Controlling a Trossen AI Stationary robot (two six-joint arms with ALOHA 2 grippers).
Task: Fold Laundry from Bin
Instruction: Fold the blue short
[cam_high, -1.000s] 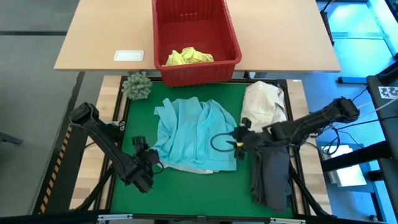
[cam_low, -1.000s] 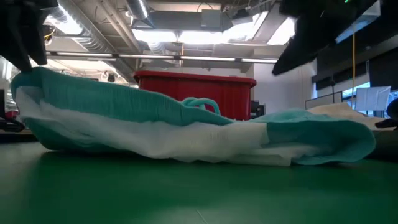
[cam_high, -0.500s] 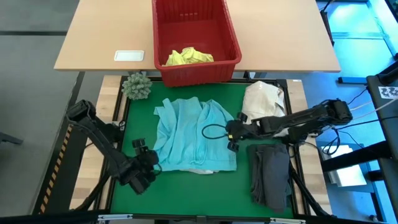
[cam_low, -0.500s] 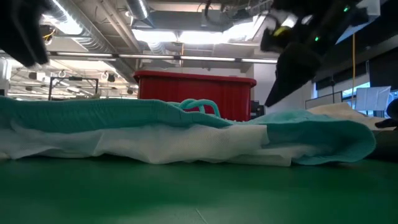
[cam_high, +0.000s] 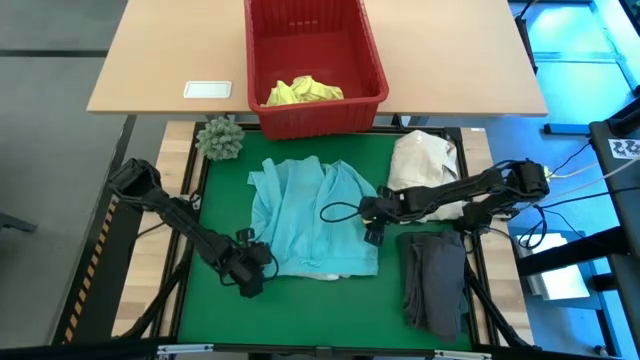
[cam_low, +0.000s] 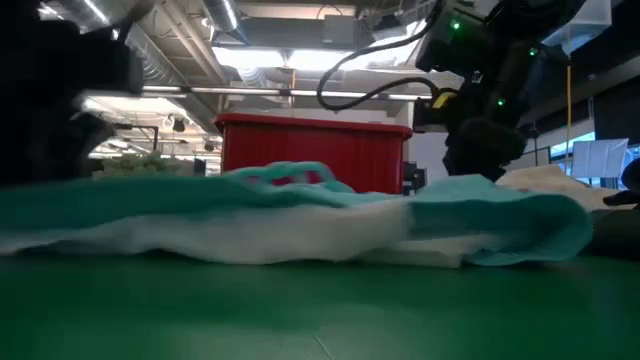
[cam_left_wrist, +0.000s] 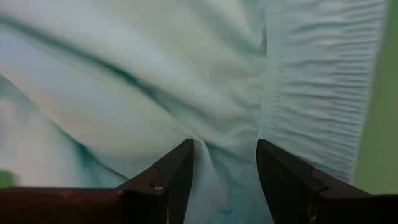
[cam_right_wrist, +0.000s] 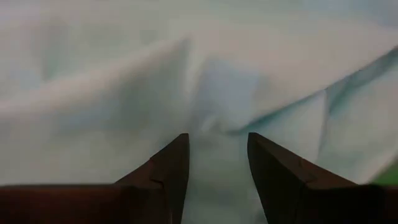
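I had both grippers, left (cam_high: 258, 268) and right (cam_high: 370, 222), moving down half-open over the turquoise garment, cloth lying below the fingers

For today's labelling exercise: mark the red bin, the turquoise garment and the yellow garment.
Red bin (cam_high: 323, 116): high view, on its near slotted wall.
Turquoise garment (cam_high: 305, 215): high view, middle of the spread cloth.
Yellow garment (cam_high: 303, 91): high view, centre of the crumpled heap inside the bin.
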